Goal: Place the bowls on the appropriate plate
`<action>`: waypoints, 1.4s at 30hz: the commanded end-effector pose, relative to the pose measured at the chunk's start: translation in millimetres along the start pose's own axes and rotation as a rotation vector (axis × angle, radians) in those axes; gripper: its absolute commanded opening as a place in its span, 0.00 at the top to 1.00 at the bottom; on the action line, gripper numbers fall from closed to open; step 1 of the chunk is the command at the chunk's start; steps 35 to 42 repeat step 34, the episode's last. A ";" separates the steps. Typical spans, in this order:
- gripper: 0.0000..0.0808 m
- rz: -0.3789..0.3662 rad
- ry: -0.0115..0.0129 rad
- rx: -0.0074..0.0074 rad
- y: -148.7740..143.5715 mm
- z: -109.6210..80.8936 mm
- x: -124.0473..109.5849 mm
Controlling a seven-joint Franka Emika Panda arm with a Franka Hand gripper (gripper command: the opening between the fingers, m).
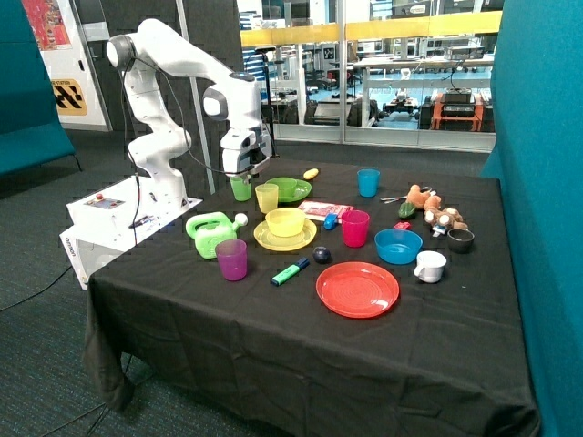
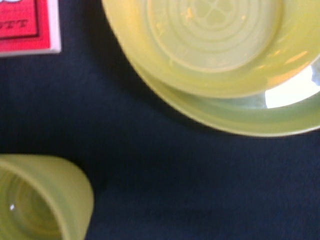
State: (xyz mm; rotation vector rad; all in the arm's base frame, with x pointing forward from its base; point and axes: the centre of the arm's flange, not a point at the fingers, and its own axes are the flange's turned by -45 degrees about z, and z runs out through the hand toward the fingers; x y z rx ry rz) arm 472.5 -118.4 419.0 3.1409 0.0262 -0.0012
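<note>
**Yellow bowl is home; the green one is your open question**

Yellow is settled, as far as you can judge: the yellow bowl sits inside the yellow plate near the middle of the black tablecloth. The wrist view shows that bowl nested on its plate, with a yellow cup close by and a red card off to one side.

The gripper is right by a green cup, beside the yellow cup. Neither view shows whether it is open or closed, or whether it has hold of the cup, so treat that as unknown.

Just behind the yellow cup lies a light green dish. From this angle you cannot tell whether it is the green bowl already on a green plate or a single piece.

The step in hand looks like the green half of the task, or a check of it. For your next move, settle what that dish is. If the bowl is loose, make sure the gripper is empty and open first, then come down on the bowl's rim and keep clear of the yellow cup crowding it.
</note>
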 end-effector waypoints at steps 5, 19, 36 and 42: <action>0.51 -0.027 0.0008 0.0006 -23.2 -5.6 -10.7; 0.51 -0.018 0.0008 0.0006 -26.6 -6.6 -20.5; 0.52 -0.028 0.0008 0.0006 -14.4 -12.9 -25.5; 0.52 -0.028 0.0008 0.0006 -14.4 -12.9 -25.5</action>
